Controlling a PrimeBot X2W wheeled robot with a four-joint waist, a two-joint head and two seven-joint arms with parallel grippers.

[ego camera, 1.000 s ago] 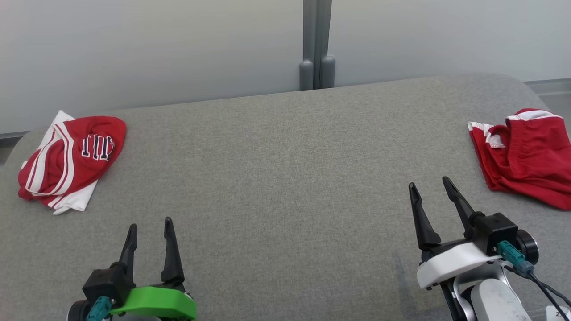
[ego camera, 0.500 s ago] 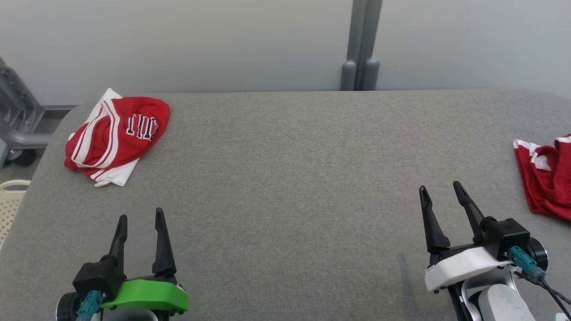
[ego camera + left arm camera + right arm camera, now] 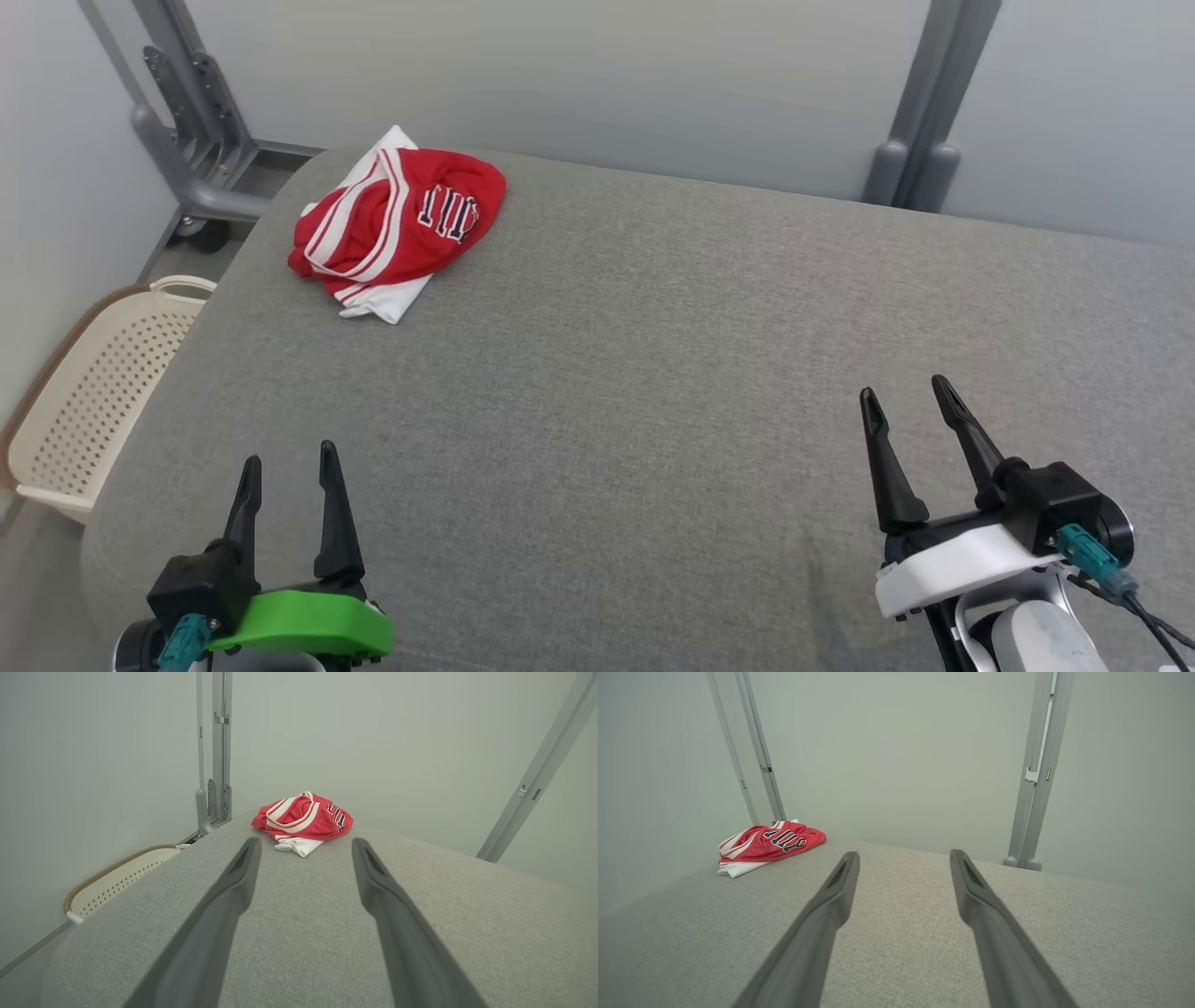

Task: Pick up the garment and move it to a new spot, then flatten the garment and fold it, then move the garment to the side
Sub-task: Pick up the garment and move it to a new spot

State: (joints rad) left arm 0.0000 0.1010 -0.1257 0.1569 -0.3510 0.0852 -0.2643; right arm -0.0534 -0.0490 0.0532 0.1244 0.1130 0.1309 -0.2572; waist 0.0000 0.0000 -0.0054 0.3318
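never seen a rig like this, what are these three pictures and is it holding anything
It is a two-armed robot at a grey table. The wide picture is from a camera on its head: left gripper (green base) lower left, right gripper (white base) lower right. The other two are from wrist cameras, each looking along its gripper's two dark fingers. A crumpled red and white garment lies near the table's far left corner; a cream basket sits beside the table. Both grippers are open and empty.
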